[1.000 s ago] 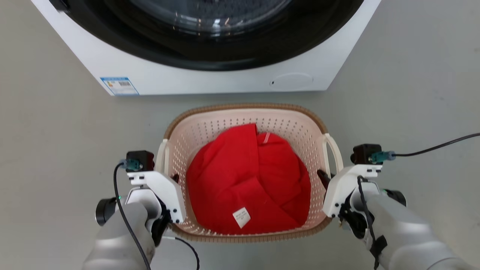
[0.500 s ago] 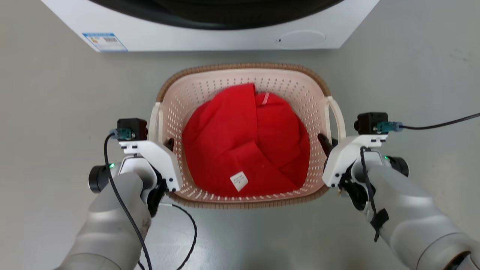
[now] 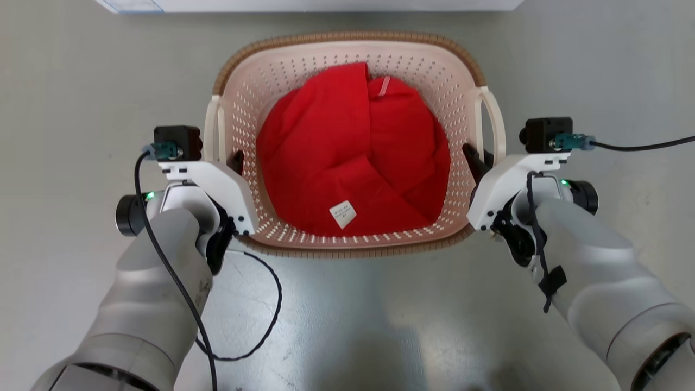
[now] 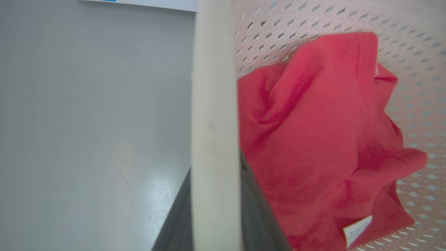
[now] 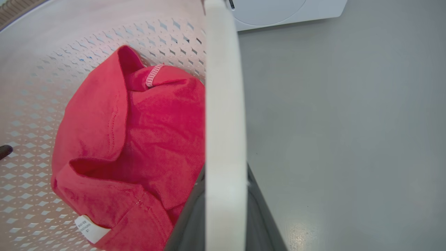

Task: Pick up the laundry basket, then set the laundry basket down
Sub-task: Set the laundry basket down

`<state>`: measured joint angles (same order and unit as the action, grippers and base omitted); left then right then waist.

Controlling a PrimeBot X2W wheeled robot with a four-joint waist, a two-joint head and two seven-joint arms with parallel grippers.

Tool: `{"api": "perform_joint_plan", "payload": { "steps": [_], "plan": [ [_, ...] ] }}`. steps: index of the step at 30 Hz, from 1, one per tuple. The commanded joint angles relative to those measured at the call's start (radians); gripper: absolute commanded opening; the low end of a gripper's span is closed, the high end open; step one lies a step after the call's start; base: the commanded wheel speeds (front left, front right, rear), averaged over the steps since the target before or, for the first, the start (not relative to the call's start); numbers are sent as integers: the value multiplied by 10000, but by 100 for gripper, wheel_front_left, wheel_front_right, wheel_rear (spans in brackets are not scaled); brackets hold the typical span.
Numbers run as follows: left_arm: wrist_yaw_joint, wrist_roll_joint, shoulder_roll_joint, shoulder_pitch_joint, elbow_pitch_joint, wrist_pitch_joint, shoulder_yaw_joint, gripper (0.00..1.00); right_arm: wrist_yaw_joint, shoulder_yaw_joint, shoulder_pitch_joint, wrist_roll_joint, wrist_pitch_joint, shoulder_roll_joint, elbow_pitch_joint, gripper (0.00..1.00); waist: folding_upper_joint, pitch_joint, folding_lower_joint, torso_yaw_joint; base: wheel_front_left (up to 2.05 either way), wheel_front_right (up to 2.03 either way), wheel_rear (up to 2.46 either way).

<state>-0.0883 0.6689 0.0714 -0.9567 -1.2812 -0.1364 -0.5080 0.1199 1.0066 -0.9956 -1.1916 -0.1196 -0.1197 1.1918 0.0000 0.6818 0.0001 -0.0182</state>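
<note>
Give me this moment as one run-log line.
left tool: shut on laundry basket, left side | right tool: shut on laundry basket, right side | contents: red garment | underneath: grey floor

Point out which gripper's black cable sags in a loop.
The left gripper, clamped on the laundry basket's left handle: its cable loops below the forearm, while the right gripper's runs off sideways.

Silver-grey forearms carry white wrist housings, black camera blocks and black cables.
</note>
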Motion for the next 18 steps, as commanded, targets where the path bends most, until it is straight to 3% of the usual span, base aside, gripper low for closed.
{"api": "perform_joint_plan", "payload": {
  "steps": [1,18],
  "plan": [
    [6,-71,463,-222,13,-63,79,0,108,106,-25,68,-305,-92,-86,0,0,301,0,24,0,0,0],
    [41,-79,517,-1254,-38,-547,-41,0,108,226,-1002,-137,-848,-119,-89,0,0,1712,0,243,0,0,0]
  ]
}}
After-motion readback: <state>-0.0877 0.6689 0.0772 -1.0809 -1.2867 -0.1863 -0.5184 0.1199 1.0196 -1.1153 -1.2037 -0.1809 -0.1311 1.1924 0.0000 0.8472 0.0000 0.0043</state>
